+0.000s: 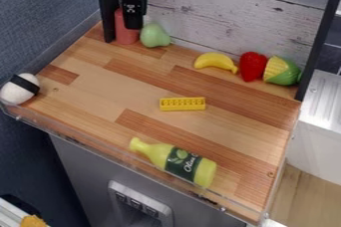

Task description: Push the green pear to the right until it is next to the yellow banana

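Where the back wall met the upper left of the wooden tabletop (166, 77), the black end effector (133, 24) hung at about 11 o'clock from the centre. Whether it was apart, together or clamped on something, I could not tell. The coral-red cylinder (124, 35) stood upright nearest to it, partly hidden behind it, and contact between the two could not be made out. The green toy pear (154, 36) sat just beside the cylinder, towards 3 o'clock.

Work in that corner called for a slow, near-vertical path, since the black frame post (106, 7) at 9 o'clock and the pear left little sideways room. A sound grip would have been centred on the cylinder's round side, square to its axis, and a straight lift would have spared the pear a nudge.

A toy banana (214, 60) lay at 1 o'clock, a toy strawberry (252, 66) at 2, and a toy corn cob (282, 71) just past it. The yellow toy brick (182, 104) lay near the centre. At 6 o'clock an olive oil bottle (166, 156) rested on its side, neck towards 10 o'clock; a black-banded white toy sushi piece (20, 89) sat at 9.
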Robot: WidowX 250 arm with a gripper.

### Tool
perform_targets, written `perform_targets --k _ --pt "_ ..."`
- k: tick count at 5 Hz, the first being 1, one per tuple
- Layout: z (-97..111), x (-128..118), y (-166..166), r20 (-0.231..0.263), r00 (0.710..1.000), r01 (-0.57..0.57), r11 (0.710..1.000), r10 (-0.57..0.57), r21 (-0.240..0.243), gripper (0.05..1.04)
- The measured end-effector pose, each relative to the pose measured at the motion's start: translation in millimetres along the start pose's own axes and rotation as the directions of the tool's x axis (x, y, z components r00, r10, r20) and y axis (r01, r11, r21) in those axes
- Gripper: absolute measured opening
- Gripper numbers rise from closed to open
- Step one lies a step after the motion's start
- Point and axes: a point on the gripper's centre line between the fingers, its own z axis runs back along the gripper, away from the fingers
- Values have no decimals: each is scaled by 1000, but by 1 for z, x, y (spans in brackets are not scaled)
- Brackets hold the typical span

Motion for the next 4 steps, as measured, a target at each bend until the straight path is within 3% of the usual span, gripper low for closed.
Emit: perform_targets --k 2,3,4 --pt "-16 -7 3 14 959 -285 958 285 25 999" --pt "-32 -9 1 8 951 -308 951 308 23 999" --pt "-44 -9 2 9 967 -253 967 253 34 999"
